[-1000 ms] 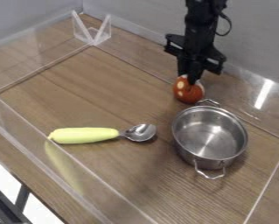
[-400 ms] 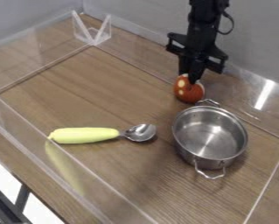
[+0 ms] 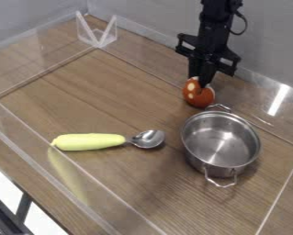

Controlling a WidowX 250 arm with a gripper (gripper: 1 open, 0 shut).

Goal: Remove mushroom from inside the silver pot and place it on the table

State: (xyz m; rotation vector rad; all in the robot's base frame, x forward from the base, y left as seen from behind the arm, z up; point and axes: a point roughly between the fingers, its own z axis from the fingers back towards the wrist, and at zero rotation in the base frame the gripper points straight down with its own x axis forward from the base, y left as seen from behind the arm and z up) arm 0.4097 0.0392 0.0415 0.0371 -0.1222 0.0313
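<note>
Table (image 3: 62, 87), brown wood grain, low clear walls round the edge, takes up most of the view. Silver pot (image 3: 221, 142) sits at near right, upright, and its inside looks empty, only bare steel showing. Robot arm comes straight down at far right; gripper (image 3: 203, 79) points down with jaws closed on the top of the mushroom (image 3: 199, 93). Mushroom is outside the pot, just beyond its far rim, low at the tabletop; can't tell if its base actually rests on the wood or hangs just above. Yellow-handled spoon (image 3: 107, 140) lies left of the pot, apart from it, untouched. Progress judgement: removal from the pot is done, placing nearly done. Left to do: let go of the mushroom and lift clear, leaving it on the table.
</note>
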